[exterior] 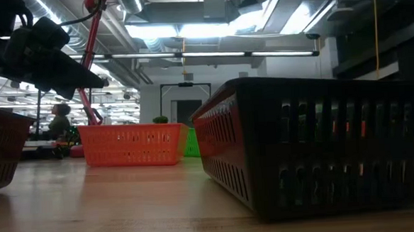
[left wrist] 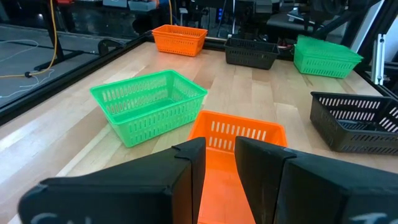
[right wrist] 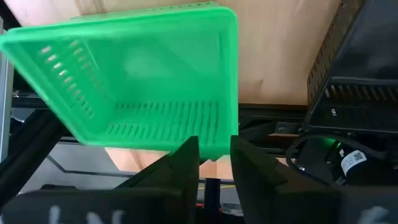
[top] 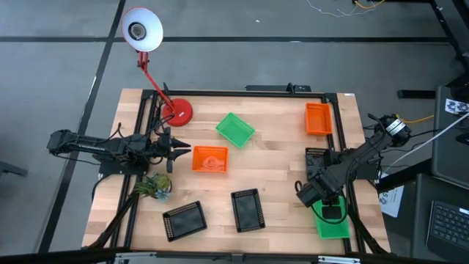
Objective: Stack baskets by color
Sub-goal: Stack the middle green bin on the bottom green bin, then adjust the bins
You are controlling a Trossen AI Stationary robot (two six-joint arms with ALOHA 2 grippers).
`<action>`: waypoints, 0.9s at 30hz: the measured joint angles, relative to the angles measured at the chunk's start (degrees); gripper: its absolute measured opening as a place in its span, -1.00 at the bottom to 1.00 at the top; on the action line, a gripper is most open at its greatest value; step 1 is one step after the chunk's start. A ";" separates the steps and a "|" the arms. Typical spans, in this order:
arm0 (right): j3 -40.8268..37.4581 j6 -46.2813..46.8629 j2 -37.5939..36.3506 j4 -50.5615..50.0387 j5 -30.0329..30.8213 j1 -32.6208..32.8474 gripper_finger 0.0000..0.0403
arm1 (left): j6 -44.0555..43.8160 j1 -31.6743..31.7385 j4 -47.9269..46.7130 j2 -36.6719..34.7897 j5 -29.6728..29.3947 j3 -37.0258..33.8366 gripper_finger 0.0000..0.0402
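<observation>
Right end effector (top: 327, 207) hovers over a green basket (top: 331, 220) at the surface's (top: 278, 176) near right corner. From overhead the arm hides its fingers; its wrist view shows them slightly parted astride the basket's rim. Left end effector (top: 183, 152), narrowly open, empty, faces an orange basket (top: 210, 159).

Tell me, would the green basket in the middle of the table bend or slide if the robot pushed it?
The green basket would probably slide easily: it sits empty on smooth wood. Its thin slotted plastic walls look light and might flex slightly.

I am seeing two dark jointed arms (top: 102, 147) with black cables trailing; each wrist is ending in two matte black fingers (left wrist: 186, 168).
</observation>
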 joint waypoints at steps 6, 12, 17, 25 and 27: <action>1.41 2.14 0.00 0.86 0.27 -0.13 -0.48 | 0.00 0.00 0.00 0.01 -0.01 0.00 -0.60; 3.30 -1.06 0.00 20.47 12.92 -1.59 -0.48 | 0.00 0.00 0.00 0.01 0.00 0.00 -0.60; 3.37 -11.26 0.00 39.10 38.24 -6.03 -0.50 | -0.39 0.00 0.00 0.00 0.00 0.00 -0.60; 3.39 -13.96 0.00 40.87 47.01 -13.60 -0.50 | -7.84 -0.06 -9.58 0.47 -1.90 4.03 -0.73; 3.39 -12.03 0.00 39.38 47.05 -14.68 -0.50 | -9.74 -0.04 -17.05 2.74 -2.77 9.21 -0.80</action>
